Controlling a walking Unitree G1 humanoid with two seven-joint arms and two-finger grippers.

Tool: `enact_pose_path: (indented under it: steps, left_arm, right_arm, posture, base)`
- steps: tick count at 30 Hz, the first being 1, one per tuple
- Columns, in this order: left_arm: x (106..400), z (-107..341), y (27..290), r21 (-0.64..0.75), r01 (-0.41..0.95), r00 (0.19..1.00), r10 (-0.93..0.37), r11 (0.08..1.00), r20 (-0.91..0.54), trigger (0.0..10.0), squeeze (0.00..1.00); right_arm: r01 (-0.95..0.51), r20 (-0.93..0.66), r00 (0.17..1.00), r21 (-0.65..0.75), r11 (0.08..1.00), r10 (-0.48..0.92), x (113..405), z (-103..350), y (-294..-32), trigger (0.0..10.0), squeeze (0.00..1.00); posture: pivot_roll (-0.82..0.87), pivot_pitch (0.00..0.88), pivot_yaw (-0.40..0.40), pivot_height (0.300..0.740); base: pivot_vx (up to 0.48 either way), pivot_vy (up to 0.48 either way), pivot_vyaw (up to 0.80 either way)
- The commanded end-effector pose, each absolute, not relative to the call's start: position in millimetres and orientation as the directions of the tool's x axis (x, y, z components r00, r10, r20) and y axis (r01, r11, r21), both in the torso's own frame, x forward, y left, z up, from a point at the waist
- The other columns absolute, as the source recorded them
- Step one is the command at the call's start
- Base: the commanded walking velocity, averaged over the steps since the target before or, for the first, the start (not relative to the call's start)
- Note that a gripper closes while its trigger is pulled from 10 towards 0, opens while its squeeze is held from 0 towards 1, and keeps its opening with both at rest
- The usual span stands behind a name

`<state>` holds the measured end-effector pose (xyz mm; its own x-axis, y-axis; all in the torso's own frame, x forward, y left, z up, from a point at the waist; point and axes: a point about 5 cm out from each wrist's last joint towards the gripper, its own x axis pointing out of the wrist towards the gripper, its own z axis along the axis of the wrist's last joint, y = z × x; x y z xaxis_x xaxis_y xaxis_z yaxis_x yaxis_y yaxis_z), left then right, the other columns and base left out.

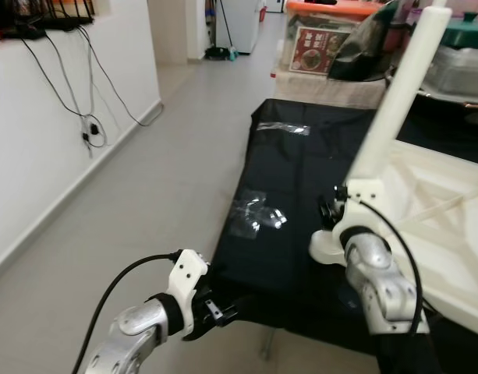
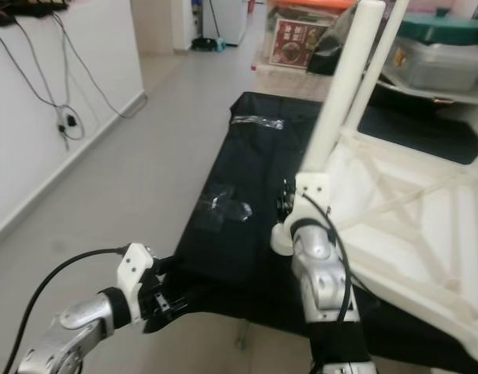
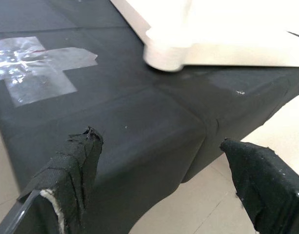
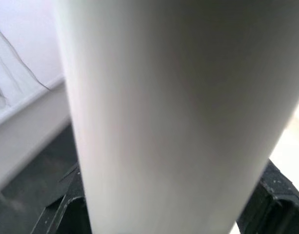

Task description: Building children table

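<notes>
A white children's table top (image 1: 445, 234) lies upside down on a work table draped in black cloth (image 1: 301, 164). One white leg (image 1: 398, 93) stands upright in the top's near left corner. My right gripper (image 1: 332, 209) is shut around the base of that leg (image 4: 173, 112), and its black fingers (image 4: 273, 204) show on either side. A second white leg (image 2: 385, 54) rises just behind. My left gripper (image 1: 219, 312) hangs open, holding nothing, at the cloth's near left corner, below the white corner socket (image 3: 164, 56).
Clear tape patches (image 1: 258, 212) are stuck to the cloth. Tiled floor (image 1: 161, 179) runs along the left, bounded by a white wall with dangling cables (image 1: 86, 128). Storage boxes (image 1: 324, 43) and a teal-lidded bin (image 2: 441, 54) crowd the far end.
</notes>
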<state>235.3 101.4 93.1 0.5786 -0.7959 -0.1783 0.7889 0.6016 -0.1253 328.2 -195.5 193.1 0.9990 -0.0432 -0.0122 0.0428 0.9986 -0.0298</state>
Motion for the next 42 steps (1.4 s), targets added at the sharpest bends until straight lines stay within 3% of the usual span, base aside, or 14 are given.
enact_pose_path:
  steps: [1, 10, 13, 14, 16, 19, 21, 26, 27, 29, 35, 36, 37, 42]
  left_arm:
    - [234.7, 90.7, 100.3, -0.133, 0.79, 0.573, -0.798, 0.598, -0.186, 10.0, 0.0]
    - [238.2, 90.9, 98.9, -0.124, 0.791, 0.575, -0.797, 0.599, -0.183, 10.0, 0.0]
    - [238.5, 91.0, 98.8, -0.122, 0.79, 0.577, -0.796, 0.601, -0.182, 10.0, 0.0]
    - [238.7, 91.1, 98.6, -0.121, 0.789, 0.58, -0.794, 0.603, -0.182, 10.0, 0.0]
    - [238.7, 91.1, 98.6, -0.121, 0.789, 0.58, -0.794, 0.603, -0.182, 10.0, 0.0]
    - [238.5, 91.2, 98.7, -0.119, 0.786, 0.584, -0.791, 0.607, -0.18, 10.0, 0.0]
    - [238.2, 91.3, 99.3, -0.119, 0.784, 0.587, -0.79, 0.609, -0.179, 10.0, 0.0]
    - [235.8, 89.1, 101.4, -0.119, 0.783, 0.586, -0.788, 0.61, -0.187, 10.0, 0.0]
    - [236.2, 89.3, 100.2, -0.121, 0.785, 0.584, -0.79, 0.608, -0.186, 10.0, 0.0]
    - [236.7, 90.1, 98.2, -0.123, 0.787, 0.58, -0.794, 0.604, -0.183, 10.0, 0.0]
    - [235.1, 90.8, 99.2, -0.125, 0.789, 0.577, -0.796, 0.601, -0.184, 10.0, 0.0]
    - [234.3, 90.3, 100.3, -0.127, 0.789, 0.575, -0.796, 0.601, -0.188, 10.0, 0.0]
    - [233.5, 89.6, 100.8, -0.13, 0.791, 0.572, -0.798, 0.598, -0.192, 10.0, 0.0]
    - [232.8, 88.5, 100.3, -0.132, 0.796, 0.564, -0.802, 0.591, -0.197, 10.0, 0.0]
  right_arm:
    - [-0.05, 0.01, 0.999, -0.038, 0.998, 0.05, 332.1, 200.9, -205.4, 10.0, 0.0]
    - [-0.514, 0.065, 0.853, -0.072, 0.855, 0.518, 341.7, 214.6, -200.5, 10.0, 0.0]
    - [-0.625, 0.033, 0.777, -0.073, 0.777, 0.629, 341.3, 203.9, -185.3, 8.8, 0.0]
    - [-0.724, 0.002, 0.688, -0.073, 0.686, 0.726, 338.6, 193.6, -166.1, 2.9, 0.0]
    - [-0.724, 0.002, 0.688, -0.073, 0.686, 0.726, 338.6, 193.6, -166.1, 2.9, 0.0]
    - [-0.806, -0.014, 0.59, -0.066, 0.588, 0.807, 333.8, 184.5, -149.3, 0.1, 0.0]
    - [-0.82, -0.013, 0.572, -0.052, 0.57, 0.82, 332.1, 180.7, -147.7, 0.0, 0.0]
    - [-0.453, -0.095, 0.89, -0.066, 0.889, 0.446, 357.2, 158.0, -176.1, 0.0, 0.0]
    - [0.015, -0.199, 0.98, -0.08, 0.997, -0.03, 357.0, 137.3, -218.9, 0.0, 0.0]
    - [0.517, -0.296, 0.771, -0.227, 0.825, -0.564, 328.8, 109.3, -267.2, 0.0, 0.0]
    - [0.621, -0.302, 0.671, -0.27, 0.736, -0.677, 287.6, 96.4, -260.4, 0.0, 0.0]
    - [0.6, -0.3, 0.7, -0.244, 0.762, -0.647, 282.6, 99.9, -245.5, 1.8, 0.0]
    - [0.55, -0.294, 0.756, -0.202, 0.811, -0.586, 283.4, 106.7, -228.3, 10.0, 0.0]
    - [0.349, -0.184, 0.915, -0.082, 0.933, -0.359, 295.7, 133.0, -190.2, 10.0, 0.01]
  posture:
    - [-0.03, 0.0, -0.064, 0.74]
    - [-0.01, 0.0, -0.075, 0.74]
    - [0.0, 0.0, -0.081, 0.74]
    - [0.01, 0.0, -0.091, 0.74]
    - [0.01, 0.0, -0.091, 0.74]
    - [0.02, 0.0, -0.101, 0.74]
    - [0.02, 0.0, -0.101, 0.74]
    - [0.0, 0.0, -0.09, 0.74]
    - [0.0, 0.0, -0.085, 0.74]
    - [0.0, 0.0, -0.084, 0.74]
    - [-0.01, 0.0, -0.071, 0.74]
    - [-0.01, 0.0, -0.064, 0.74]
    - [-0.02, 0.0, -0.062, 0.74]
    - [-0.03, 0.0, -0.056, 0.74]
  base:
    - [0.0, 0.0, 0.0]
    - [0.0, 0.0, 0.0]
    - [0.0, 0.0, 0.0]
    - [0.0, 0.0, 0.0]
    - [0.0, 0.0, 0.0]
    - [0.0, 0.0, 0.0]
    - [0.0, 0.0, 0.0]
    - [0.0, 0.0, 0.0]
    - [0.0, 0.0, 0.0]
    - [0.0, 0.0, 0.0]
    - [0.0, 0.0, 0.0]
    - [0.0, 0.0, 0.0]
    - [0.0, 0.0, 0.0]
    - [0.0, 0.0, 0.0]
